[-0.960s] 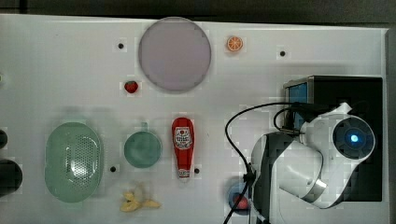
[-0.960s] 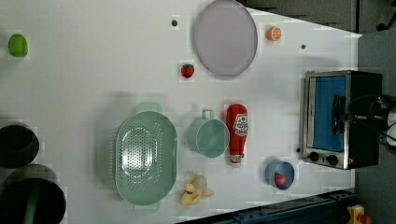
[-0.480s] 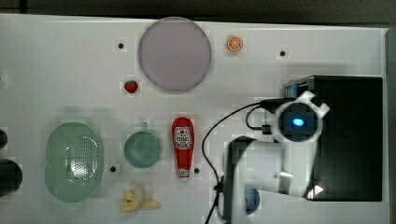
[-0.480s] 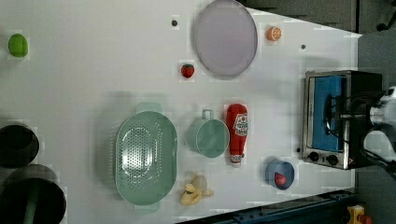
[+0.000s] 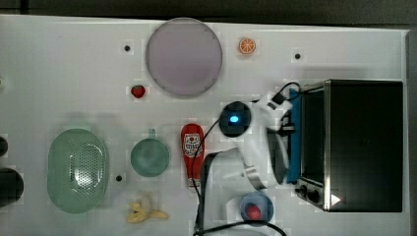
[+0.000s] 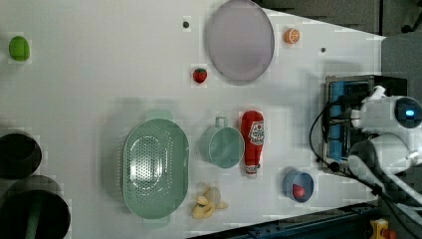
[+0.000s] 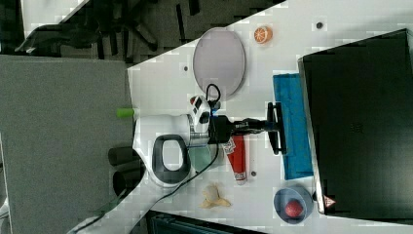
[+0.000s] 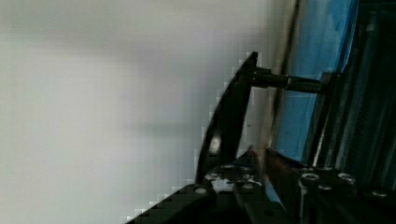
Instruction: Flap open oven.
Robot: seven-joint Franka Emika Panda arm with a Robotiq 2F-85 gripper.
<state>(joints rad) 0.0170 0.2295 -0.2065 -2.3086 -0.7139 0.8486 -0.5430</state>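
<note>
Swung off the oven [image 5: 364,142] top, the gripper [image 7: 275,127] pinches its door handle [image 8: 229,126].

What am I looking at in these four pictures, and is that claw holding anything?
The white machine is a robot arm. Three cameras look down on the table from different sides. The fourth rides on the wrist, close behind the gripper. On the table are an oven, a plate, a ketchup bottle, a cup, a colander, a banana, a strawberry, an orange slice and a small bowl. The gripper appears closed on the oven's door handle, and the blue glass door hangs partly open.
</note>
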